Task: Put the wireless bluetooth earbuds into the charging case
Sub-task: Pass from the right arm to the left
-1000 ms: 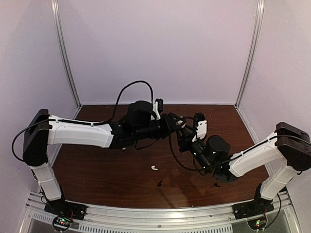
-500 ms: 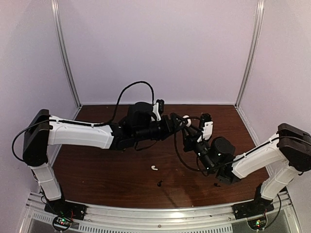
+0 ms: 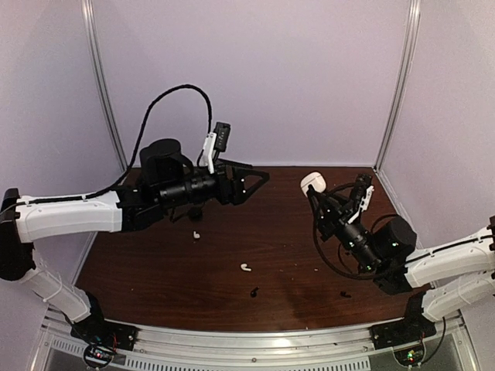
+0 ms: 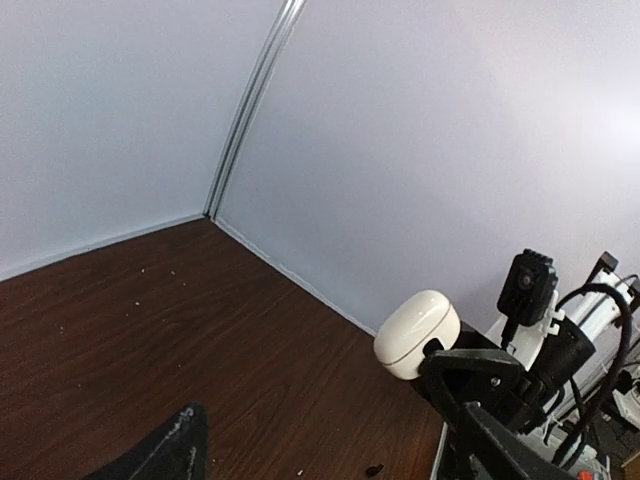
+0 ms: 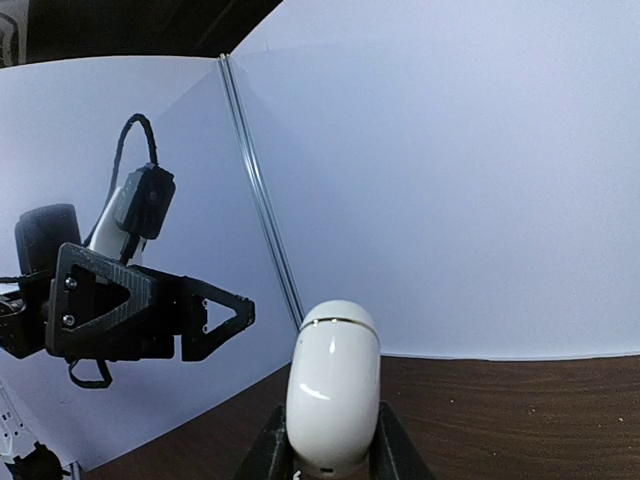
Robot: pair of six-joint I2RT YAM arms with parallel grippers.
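Observation:
My right gripper (image 3: 314, 191) is shut on a closed, glossy white charging case (image 3: 312, 182) and holds it upright, well above the table; the right wrist view shows the case (image 5: 333, 385) between my two fingers. My left gripper (image 3: 257, 187) is open and empty, raised at the left, pointing at the case across a gap; it also shows in the right wrist view (image 5: 205, 315). Two white earbuds (image 3: 196, 235) (image 3: 245, 267) and two black earbuds (image 3: 254, 291) (image 3: 345, 294) lie on the brown table. The left wrist view shows the case (image 4: 417, 333) and one black earbud (image 4: 373, 468).
White walls with metal corner posts (image 3: 107, 93) close in the table on three sides. The right arm's cable (image 3: 329, 263) loops over the table below its wrist. The table's front rail (image 3: 247, 340) runs along the near edge.
My left gripper has pulled back to the left and risen, away from the case. My right gripper has moved right and up with the case. A white earbud at the left is now uncovered.

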